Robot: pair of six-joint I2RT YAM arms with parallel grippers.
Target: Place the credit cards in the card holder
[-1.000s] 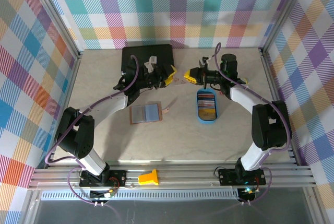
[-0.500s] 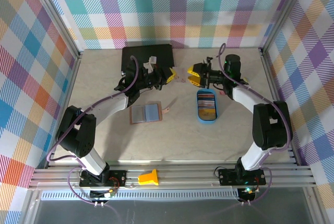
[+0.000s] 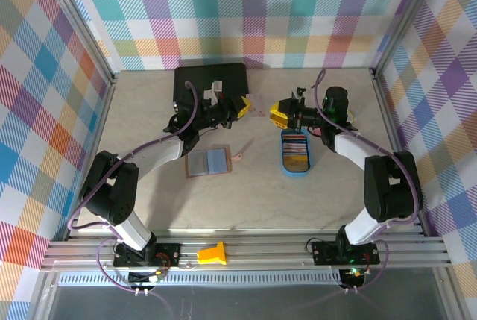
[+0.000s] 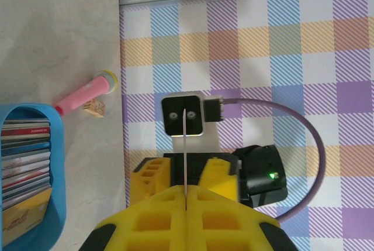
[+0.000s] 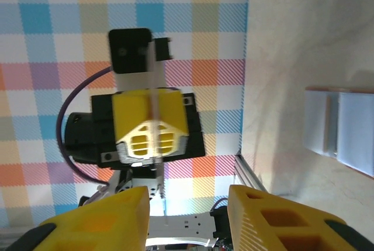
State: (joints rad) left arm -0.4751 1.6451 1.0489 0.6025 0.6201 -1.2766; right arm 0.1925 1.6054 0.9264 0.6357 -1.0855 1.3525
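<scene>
Overhead, the left claw (image 3: 243, 107) grips a thin pinkish plastic card (image 3: 256, 112), facing the empty, half-parted right claw (image 3: 280, 113). The open salmon-brown leather card holder (image 3: 207, 162) lies apart on bare tabletop (image 3: 246, 201), left of the blue oval tray (image 3: 295, 174).

Left wrist: the card runs edge-on between closed fingers (image 4: 155, 224), with stacked cards (image 4: 23, 157) in the tray.

Right wrist: fingers (image 5: 99, 219) parted, the holder's bluish pockets at the right edge.
</scene>
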